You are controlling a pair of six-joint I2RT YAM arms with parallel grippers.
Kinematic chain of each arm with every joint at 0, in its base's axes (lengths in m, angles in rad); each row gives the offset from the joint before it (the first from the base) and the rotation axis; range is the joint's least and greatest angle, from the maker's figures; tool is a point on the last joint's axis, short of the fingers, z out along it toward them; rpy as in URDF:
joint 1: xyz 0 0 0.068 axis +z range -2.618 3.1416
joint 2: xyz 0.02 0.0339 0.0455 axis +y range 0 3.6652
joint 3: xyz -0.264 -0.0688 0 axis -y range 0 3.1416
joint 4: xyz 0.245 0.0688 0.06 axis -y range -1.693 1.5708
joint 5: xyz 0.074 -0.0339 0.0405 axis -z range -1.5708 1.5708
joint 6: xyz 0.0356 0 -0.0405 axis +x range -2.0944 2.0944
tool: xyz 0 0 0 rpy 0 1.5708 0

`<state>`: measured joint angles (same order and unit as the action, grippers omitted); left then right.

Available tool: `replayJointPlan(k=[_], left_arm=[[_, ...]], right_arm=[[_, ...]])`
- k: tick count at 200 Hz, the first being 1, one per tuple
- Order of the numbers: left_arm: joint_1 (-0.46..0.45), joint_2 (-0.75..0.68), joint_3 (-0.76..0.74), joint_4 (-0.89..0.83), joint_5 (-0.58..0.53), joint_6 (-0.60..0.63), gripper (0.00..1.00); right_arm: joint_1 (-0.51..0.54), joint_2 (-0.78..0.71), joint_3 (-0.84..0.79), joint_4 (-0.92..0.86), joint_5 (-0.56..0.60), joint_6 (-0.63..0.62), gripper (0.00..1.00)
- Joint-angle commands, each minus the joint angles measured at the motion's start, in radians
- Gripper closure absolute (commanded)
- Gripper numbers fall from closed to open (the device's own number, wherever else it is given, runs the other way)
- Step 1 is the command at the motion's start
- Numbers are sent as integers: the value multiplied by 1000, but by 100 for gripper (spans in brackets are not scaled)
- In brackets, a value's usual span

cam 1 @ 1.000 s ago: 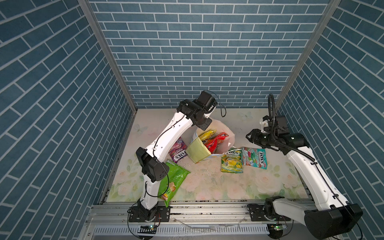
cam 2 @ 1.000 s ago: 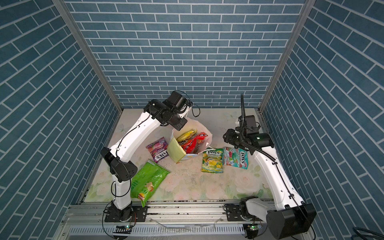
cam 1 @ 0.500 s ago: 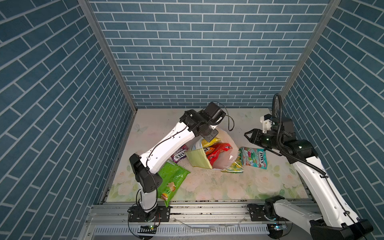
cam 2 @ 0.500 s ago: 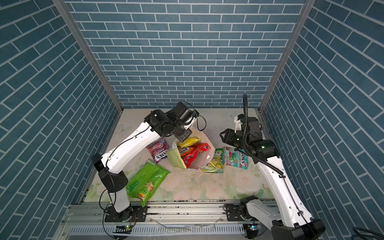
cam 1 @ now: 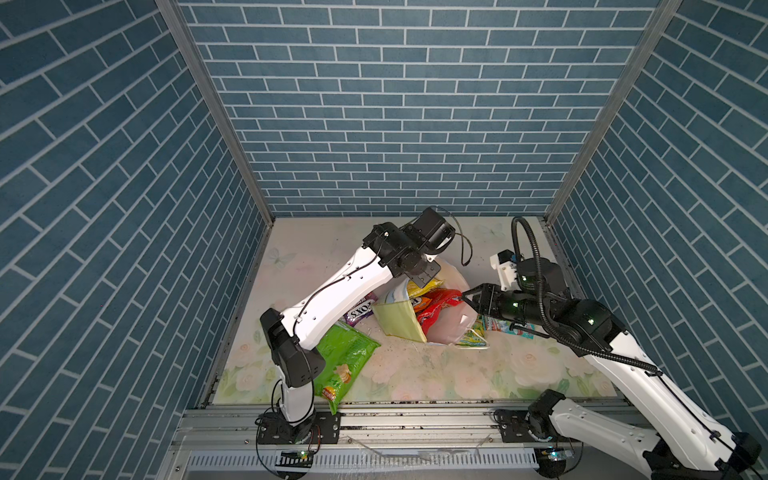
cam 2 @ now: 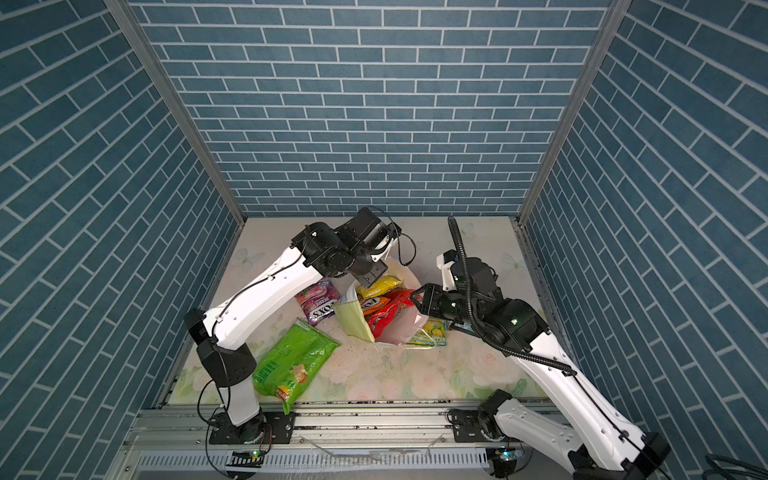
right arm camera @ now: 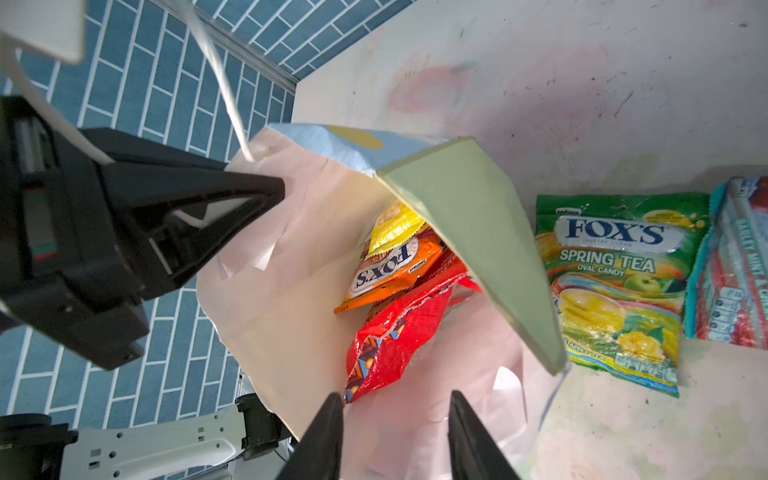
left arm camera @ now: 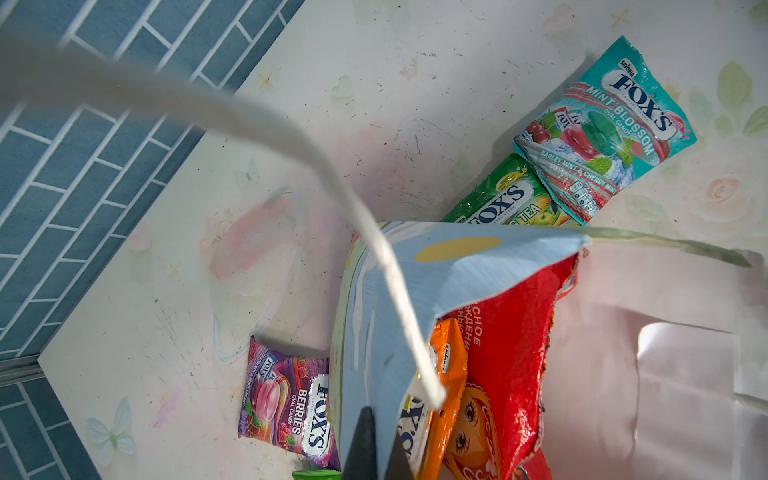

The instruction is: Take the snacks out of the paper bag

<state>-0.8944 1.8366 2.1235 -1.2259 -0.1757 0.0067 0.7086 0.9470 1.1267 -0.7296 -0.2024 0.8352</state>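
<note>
Here, the floral table (cam 1: 457, 374) carries everything. The green chip bag (cam 1: 345, 357) lies flat at its near left, beside the left arm's base with its far end almost touching the purple FOX'S pack. The paper bag (cam 1: 401, 324) sits mid-table, tipped over, with its white-lined mouth gaping toward the right arm. The left gripper (right arm camera: 279, 188) is clenched on the bag's rim, next to a cord handle. The right gripper (right arm camera: 392, 415) hovers at the mouth, jaws parted, with nothing between them.

Inside the bag, the red pack (right arm camera: 399, 332) lies nearest the mouth, with the orange FOX'S pack (right arm camera: 390, 270) and a yellow pack (right arm camera: 392, 226) deeper in. Outside, the purple FOX'S pack (cam 1: 360, 309) lies just beside the bag on the left arm's side. The Spring Tea pack (right arm camera: 615, 282) and the Mint Blossom pack (left arm camera: 606, 129) overlap on the other side.
</note>
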Motion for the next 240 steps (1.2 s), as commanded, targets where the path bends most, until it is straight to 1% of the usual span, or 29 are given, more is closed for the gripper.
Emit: replayJointPlan(k=[1,27,37,72,116,146,188,240], left_arm=[[-23,-4,30,24,1,-26,100],[-40,-19,-1,31,21,-53,100],[-45,-29,-18,38,30,-64,100],[-56,-59,-73,54,63,-93,100],[-66,-70,-82,50,82,-96,100],[-66,-79,-85,52,88,-94,100],[-67,-86,-105,64,98,-92,100],[-66,-87,-110,72,112,-83,100]], right_arm=[[58,22,-18,11,52,82,58],[124,48,-56,41,108,158,59],[145,48,-78,59,164,195,59],[211,39,-151,125,294,314,61],[253,86,-188,259,400,361,60],[262,114,-193,247,439,387,60],[274,116,-198,216,449,413,60],[283,157,-184,217,426,421,60]])
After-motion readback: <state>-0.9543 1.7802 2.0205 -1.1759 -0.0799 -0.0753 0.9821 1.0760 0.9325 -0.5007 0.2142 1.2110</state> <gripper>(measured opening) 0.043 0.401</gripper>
